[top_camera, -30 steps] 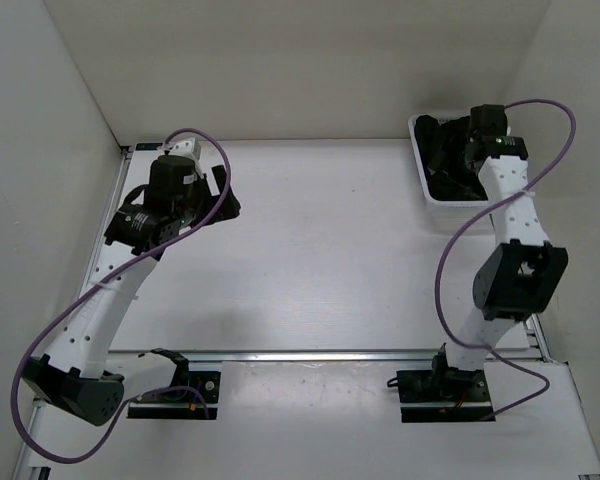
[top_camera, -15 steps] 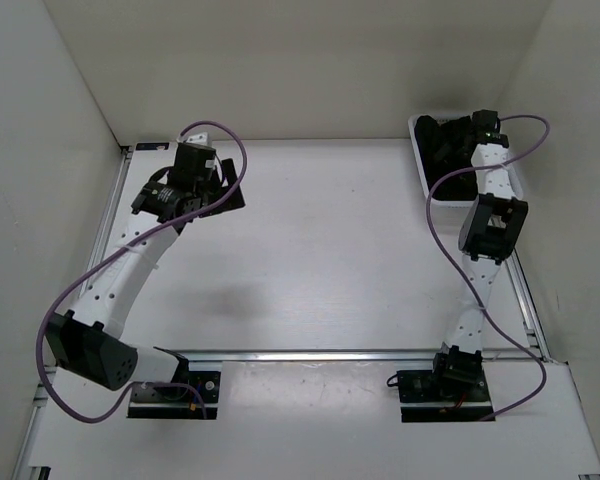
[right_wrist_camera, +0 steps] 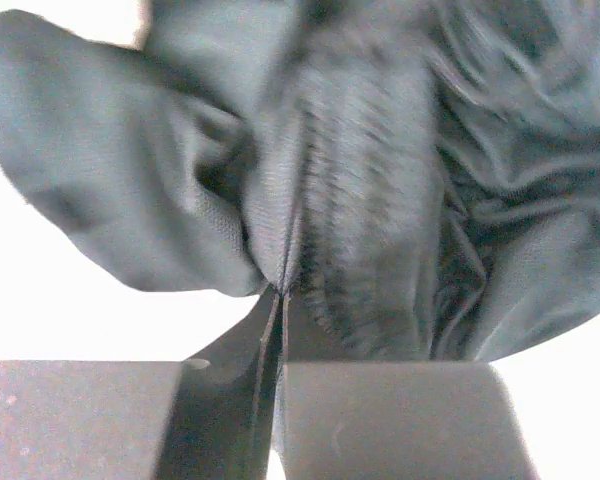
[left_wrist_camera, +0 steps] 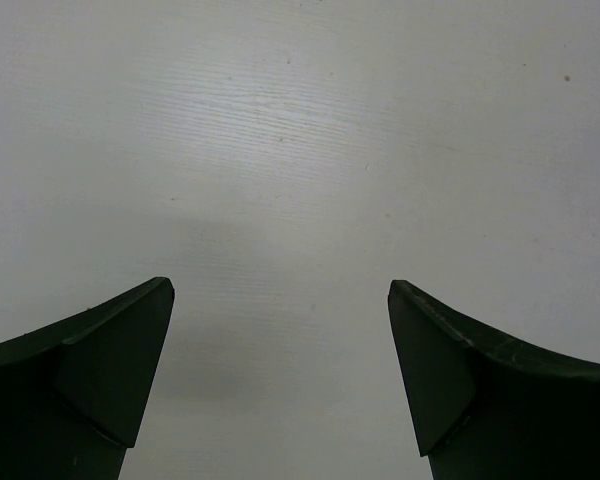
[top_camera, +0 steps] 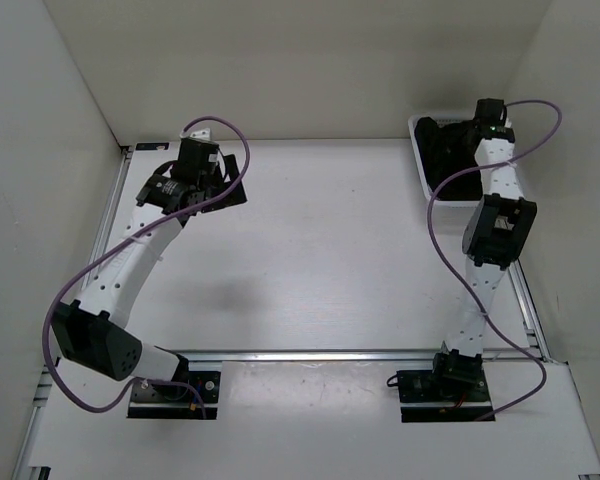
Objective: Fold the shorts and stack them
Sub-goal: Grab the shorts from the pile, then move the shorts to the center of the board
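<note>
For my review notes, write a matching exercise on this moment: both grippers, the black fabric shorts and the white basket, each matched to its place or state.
Things:
1. left gripper
2. right gripper
3. black soft-fabric shorts
4. white rectangular basket

Places or states:
A. stands at the far right corner of the white table
B. open above bare table
C. shut, pinching a fold of cloth
D. bunched up inside a container

Pairs: 1-B, 2-C, 3-D, 4-A

light: bright, even, from above | shadows: soft on table (top_camera: 330, 250) | right wrist: shorts (right_wrist_camera: 360, 200) blurry, backdrop overexposed
</note>
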Motion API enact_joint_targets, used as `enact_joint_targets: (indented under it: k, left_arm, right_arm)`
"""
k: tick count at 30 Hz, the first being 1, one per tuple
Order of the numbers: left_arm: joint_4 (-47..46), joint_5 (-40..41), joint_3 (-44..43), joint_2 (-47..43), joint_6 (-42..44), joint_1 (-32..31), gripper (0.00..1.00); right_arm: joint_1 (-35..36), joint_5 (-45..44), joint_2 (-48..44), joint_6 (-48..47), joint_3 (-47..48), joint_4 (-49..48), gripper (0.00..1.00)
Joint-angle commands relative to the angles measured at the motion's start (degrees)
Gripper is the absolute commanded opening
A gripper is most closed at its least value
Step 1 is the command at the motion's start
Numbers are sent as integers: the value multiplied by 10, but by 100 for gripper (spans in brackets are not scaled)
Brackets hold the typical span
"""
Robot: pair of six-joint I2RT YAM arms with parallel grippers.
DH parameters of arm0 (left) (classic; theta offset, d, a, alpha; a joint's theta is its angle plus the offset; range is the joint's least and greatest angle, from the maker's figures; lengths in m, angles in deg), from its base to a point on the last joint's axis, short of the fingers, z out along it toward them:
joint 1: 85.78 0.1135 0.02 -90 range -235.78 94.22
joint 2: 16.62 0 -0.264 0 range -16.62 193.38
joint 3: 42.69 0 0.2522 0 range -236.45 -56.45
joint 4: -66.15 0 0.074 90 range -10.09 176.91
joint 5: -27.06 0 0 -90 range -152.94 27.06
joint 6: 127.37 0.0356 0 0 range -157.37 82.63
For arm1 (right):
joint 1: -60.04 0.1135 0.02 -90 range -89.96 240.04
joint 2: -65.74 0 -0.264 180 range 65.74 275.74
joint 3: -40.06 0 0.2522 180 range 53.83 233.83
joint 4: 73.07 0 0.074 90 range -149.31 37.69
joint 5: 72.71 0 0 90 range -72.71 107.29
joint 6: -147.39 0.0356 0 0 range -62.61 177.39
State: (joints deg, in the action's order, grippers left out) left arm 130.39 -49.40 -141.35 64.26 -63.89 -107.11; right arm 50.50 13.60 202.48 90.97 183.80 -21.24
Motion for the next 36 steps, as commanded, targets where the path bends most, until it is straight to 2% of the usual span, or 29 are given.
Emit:
enact_joint_targets:
  k: [1, 6, 9, 12, 14, 17, 22, 26, 27, 31, 33, 34, 36]
  left_arm:
    - [-14, -29, 3, -42, -1, 2, 100]
    - [-14, -29, 20, -99, -6, 21, 100]
    - [-8, -19, 20, -142, -6, 49, 100]
    - [11, 1, -5, -177, -1, 74, 100]
    - [22, 31, -18, -195, -8, 92, 100]
    - [53, -2, -70, -184, 5, 119, 100]
    - [98, -20, -103, -158, 5, 125, 100]
    - [82, -65, -77, -163, 5, 125, 100]
    - [82, -71, -60, -163, 5, 125, 100]
    - [71, -77, 14, -163, -2, 118, 100]
    - [71, -97, 39, -150, -16, 111, 100]
    - [71, -104, 67, -142, -22, 106, 100]
    - [66, -118, 95, -136, -29, 96, 100]
  right_arm:
    - [14, 41, -181, -35, 3, -60, 0]
    - [52, 94, -309, -47, -10, -71, 0]
    - [105, 105, -386, -55, -4, -66, 0]
    - [192, 98, -440, -76, -10, -61, 0]
    - [225, 87, -464, -82, -17, -61, 0]
    - [291, 87, -514, -91, -23, -55, 0]
    - [336, 103, -556, -88, -51, -49, 0]
    - [356, 91, -600, -72, -171, -49, 0]
    - [356, 91, -606, -57, -243, -49, 0]
    - [356, 20, -591, -21, -384, -87, 0]
    - [344, 23, -576, -5, -437, -87, 7]
    - [339, 23, -565, -5, -456, -78, 28]
    - [325, 23, -557, -5, -485, -57, 49]
